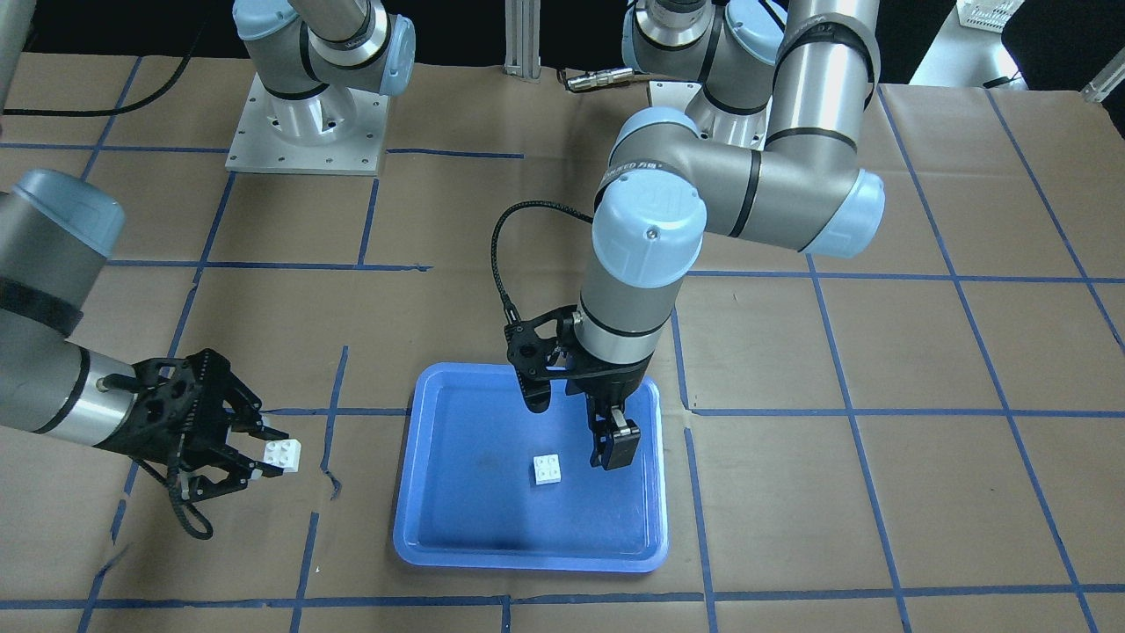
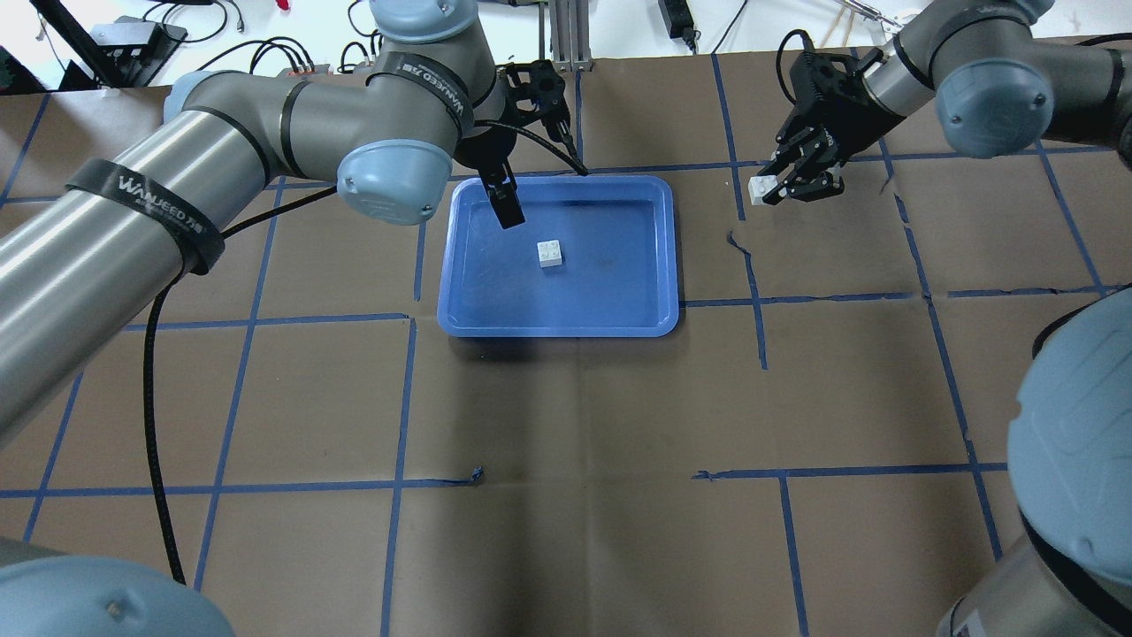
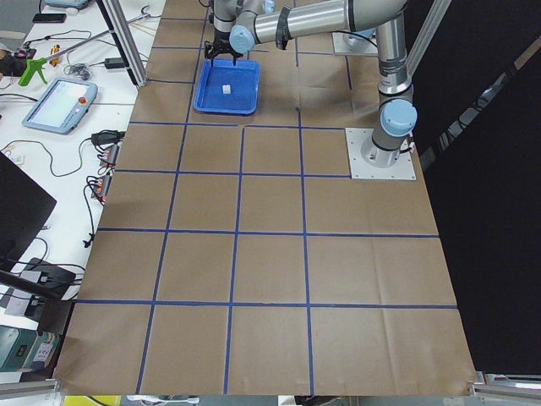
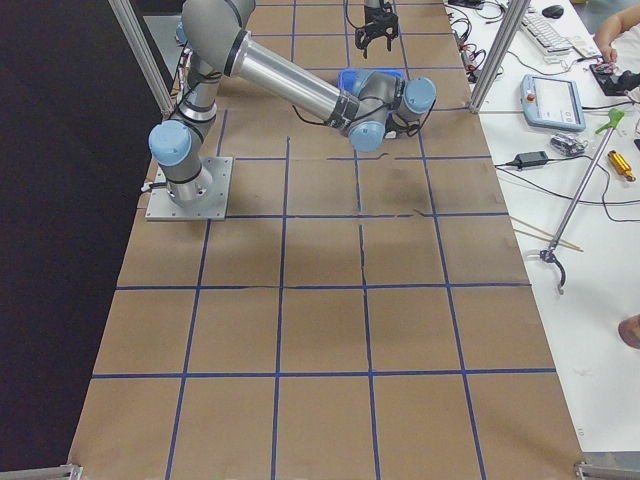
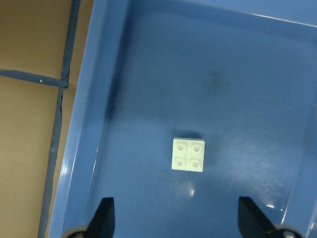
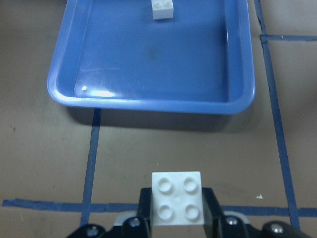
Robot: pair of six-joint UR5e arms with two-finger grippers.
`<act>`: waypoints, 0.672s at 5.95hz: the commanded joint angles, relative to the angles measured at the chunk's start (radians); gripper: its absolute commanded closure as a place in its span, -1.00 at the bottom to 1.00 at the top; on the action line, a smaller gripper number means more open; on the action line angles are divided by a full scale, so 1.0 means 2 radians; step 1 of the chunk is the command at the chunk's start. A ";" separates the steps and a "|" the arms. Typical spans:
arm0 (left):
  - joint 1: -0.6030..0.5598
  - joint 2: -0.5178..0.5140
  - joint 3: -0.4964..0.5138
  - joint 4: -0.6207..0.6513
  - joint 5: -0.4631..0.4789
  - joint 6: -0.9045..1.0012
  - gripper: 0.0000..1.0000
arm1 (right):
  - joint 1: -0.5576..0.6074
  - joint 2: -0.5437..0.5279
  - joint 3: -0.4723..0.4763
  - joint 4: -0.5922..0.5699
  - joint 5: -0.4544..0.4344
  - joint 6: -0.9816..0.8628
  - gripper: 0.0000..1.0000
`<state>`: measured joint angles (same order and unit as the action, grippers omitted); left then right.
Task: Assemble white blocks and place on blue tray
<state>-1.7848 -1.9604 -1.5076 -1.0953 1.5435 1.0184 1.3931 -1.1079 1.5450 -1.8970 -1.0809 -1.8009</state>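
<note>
The blue tray lies on the table, its rim also in the front view. One white block sits studs-up near the tray's middle; it also shows in the front view, the left wrist view and the right wrist view. My left gripper hovers over the tray beside that block, open and empty; it also shows in the left wrist view. My right gripper is outside the tray, shut on the second white block, held studs-up above the paper.
The table is covered in brown paper with a blue tape grid. The right arm's base plate and the left arm's base stand at the robot's side. A black cable loops from the left wrist. The tape is torn beside the tray.
</note>
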 commanded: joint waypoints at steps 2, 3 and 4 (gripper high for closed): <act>0.045 0.096 -0.002 -0.118 0.011 -0.136 -0.90 | 0.079 0.006 0.038 -0.126 0.000 0.127 0.57; 0.046 0.116 -0.001 -0.167 0.042 -0.248 -0.95 | 0.101 0.015 0.061 -0.184 0.000 0.162 0.57; 0.046 0.124 0.000 -0.173 0.075 -0.311 -0.96 | 0.125 0.030 0.073 -0.241 -0.002 0.201 0.57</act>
<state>-1.6960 -1.7394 -1.5091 -1.4032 1.6331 0.5442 1.5954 -1.0741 1.6613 -2.2653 -1.0824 -1.4762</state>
